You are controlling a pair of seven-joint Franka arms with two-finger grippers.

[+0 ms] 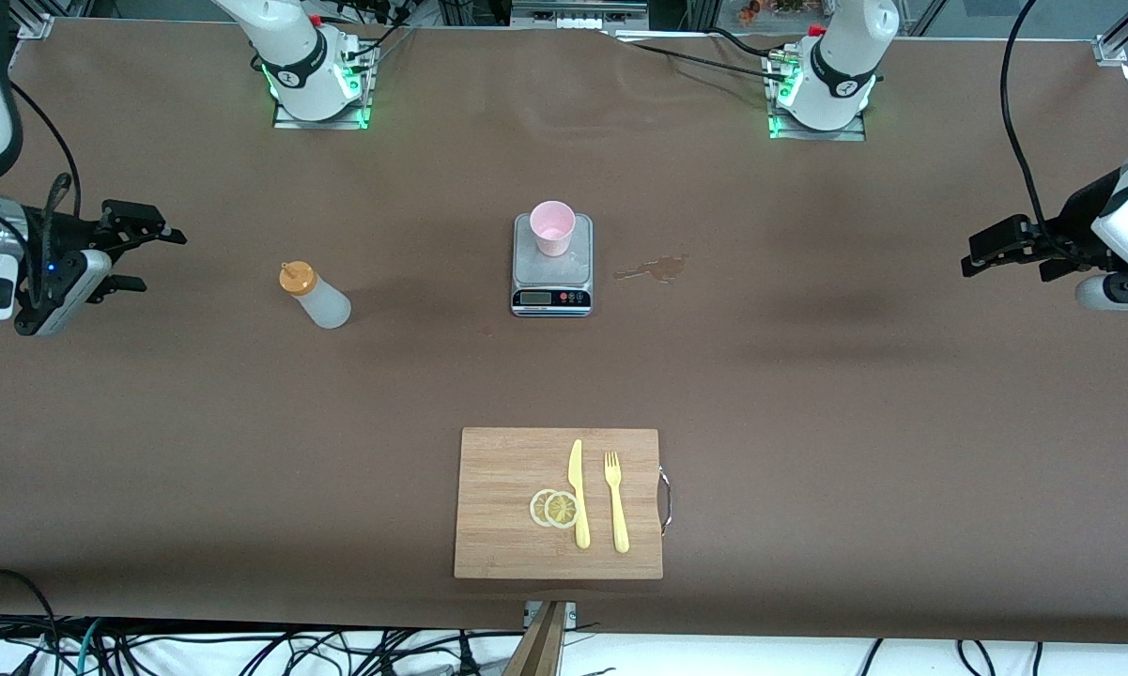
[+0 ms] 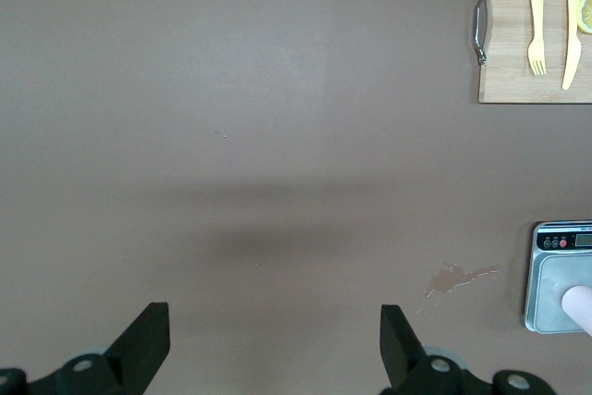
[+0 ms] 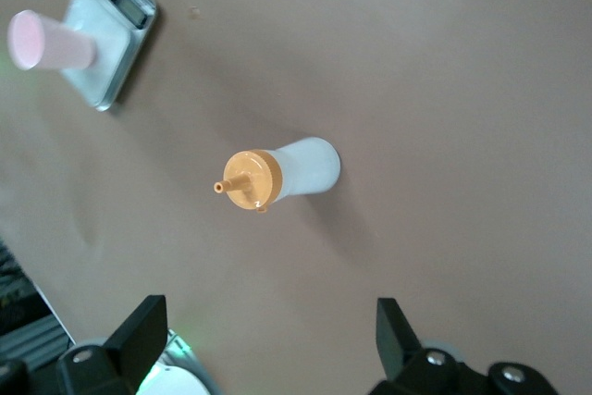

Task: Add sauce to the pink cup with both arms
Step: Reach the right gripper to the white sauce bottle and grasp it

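the right gripper (image 1: pixel 146 252) hangs spread and empty over the desk (image 1: pixel 808 394) at the right arm's end, likely staged for the sauce (image 1: pixel 316 295), which stands upright and untouched between it and the scale (image 1: pixel 551 282): soft whitish plastic, orange nozzle cap. the pink cup (image 1: pixel 552 228), thin tapered plastic, sits on the scale's plate, probably for weighing the pour. the left gripper (image 1: pixel 996 253) waits spread over the left arm's end.

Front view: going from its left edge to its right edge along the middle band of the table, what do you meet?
Right gripper, open → whitish plastic squeeze bottle with orange cap → pale pink plastic cup on the grey kitchen scale → brownish spill stain → left gripper, open.
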